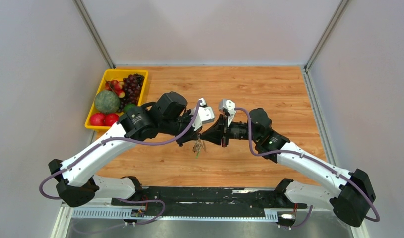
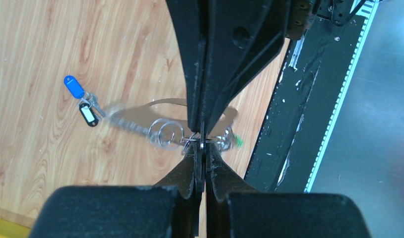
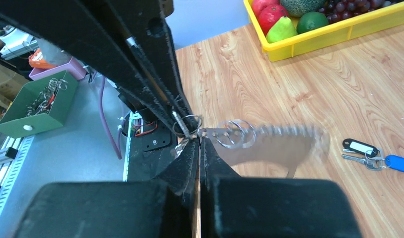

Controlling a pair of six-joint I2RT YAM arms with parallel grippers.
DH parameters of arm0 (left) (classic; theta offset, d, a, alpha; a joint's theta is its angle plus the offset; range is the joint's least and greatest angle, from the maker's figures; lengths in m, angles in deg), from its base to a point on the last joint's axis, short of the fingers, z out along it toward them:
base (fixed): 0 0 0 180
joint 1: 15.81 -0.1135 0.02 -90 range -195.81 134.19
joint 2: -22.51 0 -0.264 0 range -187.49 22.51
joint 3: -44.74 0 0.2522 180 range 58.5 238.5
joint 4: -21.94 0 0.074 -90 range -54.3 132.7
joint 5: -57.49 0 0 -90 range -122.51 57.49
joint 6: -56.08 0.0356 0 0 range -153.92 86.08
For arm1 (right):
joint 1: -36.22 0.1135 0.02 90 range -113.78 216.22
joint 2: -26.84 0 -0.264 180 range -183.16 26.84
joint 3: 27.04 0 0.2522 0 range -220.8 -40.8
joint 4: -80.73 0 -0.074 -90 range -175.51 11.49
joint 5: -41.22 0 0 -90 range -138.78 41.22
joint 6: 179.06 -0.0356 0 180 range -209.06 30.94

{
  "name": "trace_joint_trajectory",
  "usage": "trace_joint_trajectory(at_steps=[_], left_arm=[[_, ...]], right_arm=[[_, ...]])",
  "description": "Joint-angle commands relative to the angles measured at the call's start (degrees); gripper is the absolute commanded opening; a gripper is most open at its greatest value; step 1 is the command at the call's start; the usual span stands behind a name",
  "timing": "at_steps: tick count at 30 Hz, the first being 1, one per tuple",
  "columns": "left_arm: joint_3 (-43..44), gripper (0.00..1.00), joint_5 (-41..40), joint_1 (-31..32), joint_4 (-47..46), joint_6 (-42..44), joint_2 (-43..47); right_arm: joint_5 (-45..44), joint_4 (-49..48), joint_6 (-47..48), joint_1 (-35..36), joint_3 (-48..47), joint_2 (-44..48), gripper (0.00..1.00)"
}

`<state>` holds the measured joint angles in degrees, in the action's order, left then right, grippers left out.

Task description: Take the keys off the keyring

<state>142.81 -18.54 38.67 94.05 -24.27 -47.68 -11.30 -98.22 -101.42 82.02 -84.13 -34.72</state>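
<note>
My left gripper (image 1: 194,137) (image 2: 202,148) and my right gripper (image 1: 206,135) (image 3: 199,140) meet tip to tip above the middle of the table. Both are shut on the silvery keyring (image 2: 165,133) (image 3: 234,133). Its rings, blurred chain and small green tag (image 2: 236,143) hang between and below the tips, which also shows in the top view (image 1: 197,147). A blue-headed key (image 2: 73,86) (image 3: 398,163) and a black-and-white one (image 2: 89,114) (image 3: 360,147) lie together on the wood, apart from the keyring. The arms hide them in the top view.
A yellow tray (image 1: 93,124) (image 3: 309,42) of fruit stands at the table's far left. A green bin (image 3: 21,114) holding metal rings sits off the table beyond the near edge. The black base rail (image 1: 205,198) runs along the near edge.
</note>
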Motion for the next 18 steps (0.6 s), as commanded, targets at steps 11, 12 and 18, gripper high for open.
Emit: trace_joint_trajectory(at_steps=[11,12,18], left_arm=[[2.6,0.00,-2.4,2.1,-3.3,-0.7,1.7],[3.0,0.00,-2.5,2.1,-3.3,-0.9,1.7],[4.2,0.00,-1.9,2.0,-3.3,-1.8,1.4]], right_arm=[[-3.2,3.1,3.3,-2.1,2.1,4.6,0.43],[-3.4,3.1,4.2,-2.0,2.9,6.6,0.45],[-5.2,3.1,6.9,-2.0,6.1,14.1,0.49]])
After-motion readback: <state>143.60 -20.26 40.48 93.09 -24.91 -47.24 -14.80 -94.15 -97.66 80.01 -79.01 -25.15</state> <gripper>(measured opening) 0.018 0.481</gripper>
